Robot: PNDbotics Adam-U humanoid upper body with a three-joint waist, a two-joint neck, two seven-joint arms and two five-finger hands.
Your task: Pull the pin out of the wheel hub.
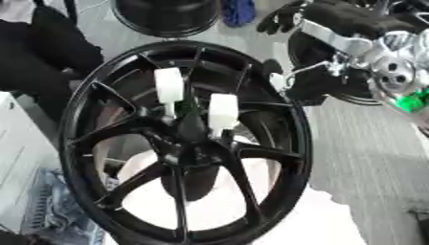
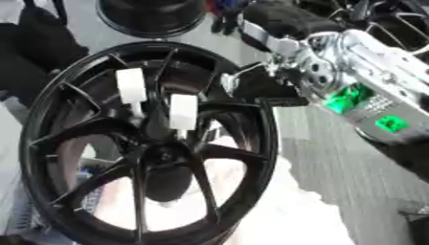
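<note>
Two white blocky pins | glossy black spoked wheel hub | right hand fingers unclear

Second black wheel at far edge; blue object beside it.

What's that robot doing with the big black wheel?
It is meant to pull a pin out of the wheel. Two white pins are stuck in near the hub. The right robot hand is by the wheel's right rim and is not touching the pins. The left robot hand is out of view.
</note>
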